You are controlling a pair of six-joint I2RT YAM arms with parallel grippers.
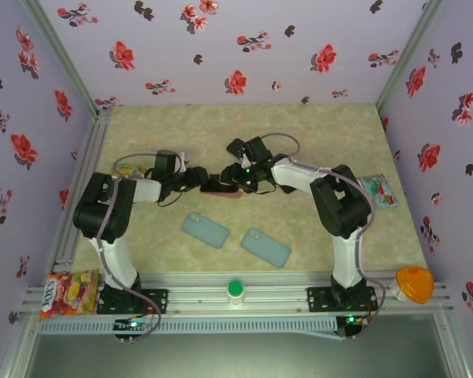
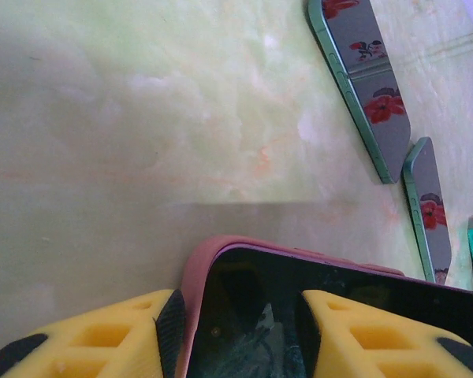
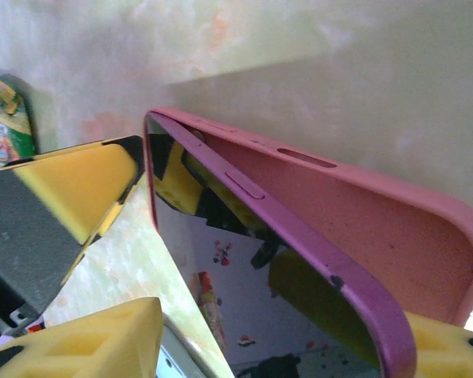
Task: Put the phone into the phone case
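Observation:
The pink phone case [image 1: 221, 192] lies at the middle of the table between my two grippers. The phone [image 2: 252, 315], with its dark screen up, sits in the case at the corner that my left gripper [image 2: 240, 315] clamps, one pad on the case's outer wall and the other on the screen. In the right wrist view the phone's purple side [image 3: 299, 236] stands away from the case wall [image 3: 363, 213], so that long edge is raised. My right gripper [image 3: 138, 236] is open, with one end of the phone between its fingers.
Two teal phone-shaped items [image 1: 205, 229] [image 1: 266, 247] lie nearer the arm bases. A green packet [image 1: 378, 191] is at the right edge. A snack bag [image 1: 69, 291], a green-capped knob [image 1: 235, 290] and an orange object [image 1: 414, 283] sit along the front rail.

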